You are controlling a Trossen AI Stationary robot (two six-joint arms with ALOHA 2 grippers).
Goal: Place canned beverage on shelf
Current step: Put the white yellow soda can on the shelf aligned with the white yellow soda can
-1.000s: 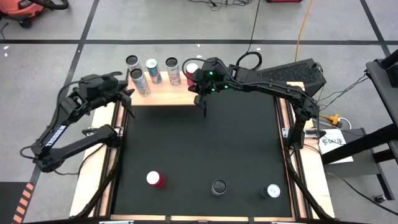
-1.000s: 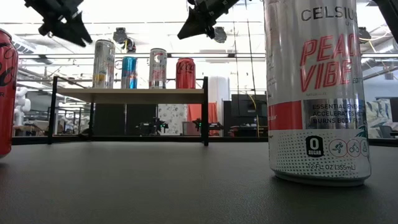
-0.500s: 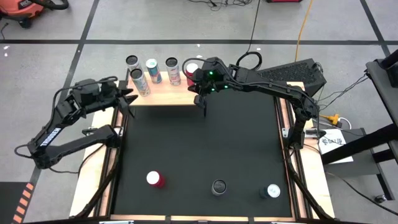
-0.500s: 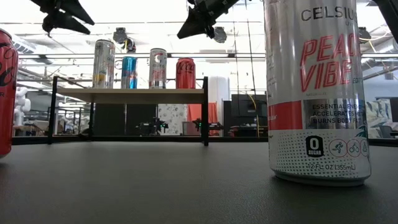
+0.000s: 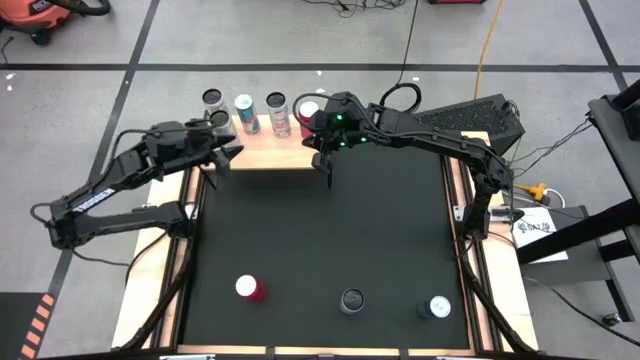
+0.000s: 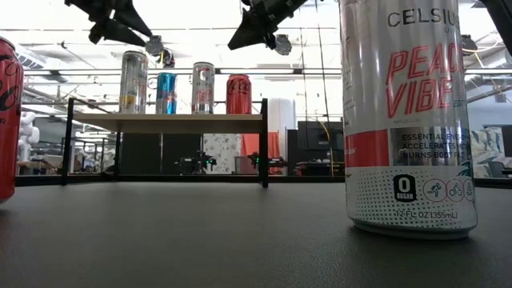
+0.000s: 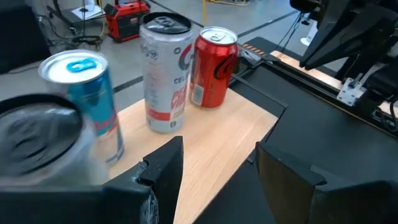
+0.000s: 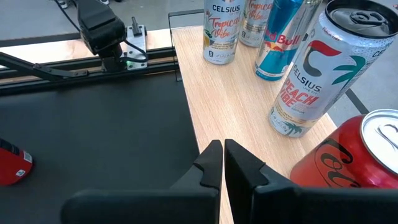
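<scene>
High view: the shelf (image 5: 262, 147) is standing at the table's far edge with cans already on it; the open left gripper (image 5: 229, 152) and closed right gripper (image 5: 326, 166), both empty, are hovering at its front. Three cans, including a red can (image 5: 249, 288), are waiting along the near edge, so a fresh pick appears due, calling for opened fingers.

Low view: four cans are showing abreast.

Left wrist view: its fingers are appearing apart.

Right wrist view: its fingers are meeting over the board

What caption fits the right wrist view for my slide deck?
Shut right pincer poised over the shelf, empty, beside a red can and four more cans.
</scene>
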